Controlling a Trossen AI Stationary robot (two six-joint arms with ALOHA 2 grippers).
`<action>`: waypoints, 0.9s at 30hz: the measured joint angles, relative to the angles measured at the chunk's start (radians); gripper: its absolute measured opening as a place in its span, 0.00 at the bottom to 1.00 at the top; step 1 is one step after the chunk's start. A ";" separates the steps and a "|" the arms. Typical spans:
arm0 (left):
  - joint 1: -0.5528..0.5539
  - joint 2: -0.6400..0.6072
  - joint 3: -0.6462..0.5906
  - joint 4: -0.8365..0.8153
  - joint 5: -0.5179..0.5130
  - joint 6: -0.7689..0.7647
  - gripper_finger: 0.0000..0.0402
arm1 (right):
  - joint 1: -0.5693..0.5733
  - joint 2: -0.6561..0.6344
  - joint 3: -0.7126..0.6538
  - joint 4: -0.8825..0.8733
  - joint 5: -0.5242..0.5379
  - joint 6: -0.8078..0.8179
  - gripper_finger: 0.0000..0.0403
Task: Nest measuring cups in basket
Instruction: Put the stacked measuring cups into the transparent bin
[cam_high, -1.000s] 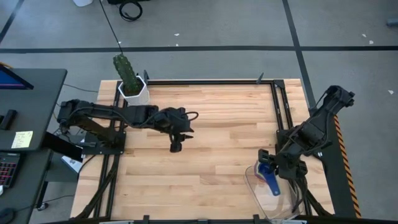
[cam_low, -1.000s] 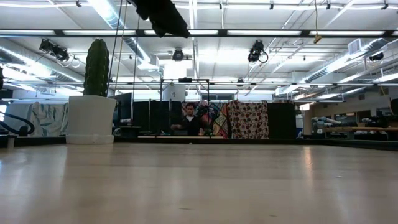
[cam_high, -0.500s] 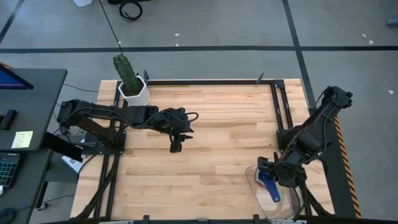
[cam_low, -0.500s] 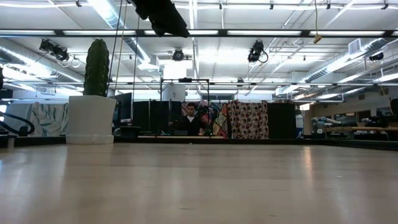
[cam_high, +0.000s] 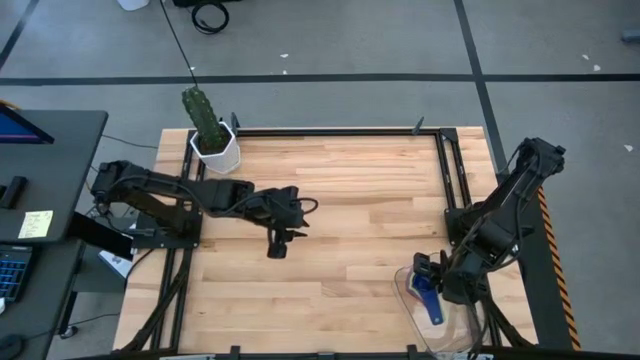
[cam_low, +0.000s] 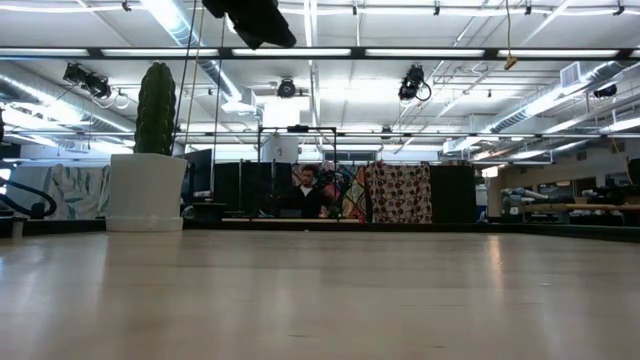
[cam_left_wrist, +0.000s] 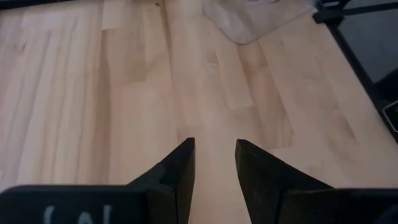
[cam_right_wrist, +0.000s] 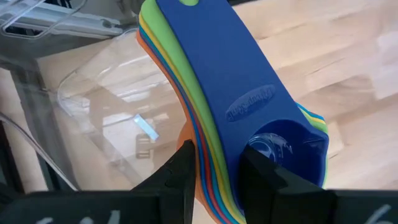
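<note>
The measuring cups are nested in one stack, blue on top, with green, yellow and orange edges beneath. My right gripper is shut on the stack at the table's near right corner. It holds the stack over the clear basket, whose wall shows behind the cups. My left gripper hangs over bare wood left of the table's middle. It is open with nothing between its fingers. The basket's corner shows far ahead of it. My right gripper pinches the nested stack through its thickness, near where the handles meet the bowls. One finger is at the blue top cup's bowl, the other on the orange underside. The fingers slant down from above. The handles point away over the basket; whether they touch it I cannot tell.
A white pot with a cactus stands at the far left corner, also in the low view. Black frame rails run along the table's right side. Wide bare wood lies between the arms. A person sits in the room beyond.
My right gripper has sunk and drawn toward the near edge with the stack, which now sits lower over the basket. My left gripper has swung a little toward the near edge, still open.
</note>
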 joint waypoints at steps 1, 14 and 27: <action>-0.008 0.000 0.000 0.002 0.000 0.002 0.30 | 0.003 0.000 -0.009 0.005 0.001 0.014 0.24; -0.090 0.000 0.000 0.114 0.000 0.022 0.30 | 0.033 0.000 -0.056 0.016 0.028 0.030 0.24; -0.114 0.062 0.001 0.204 0.000 0.029 0.30 | 0.032 0.000 -0.087 0.035 0.052 0.040 0.24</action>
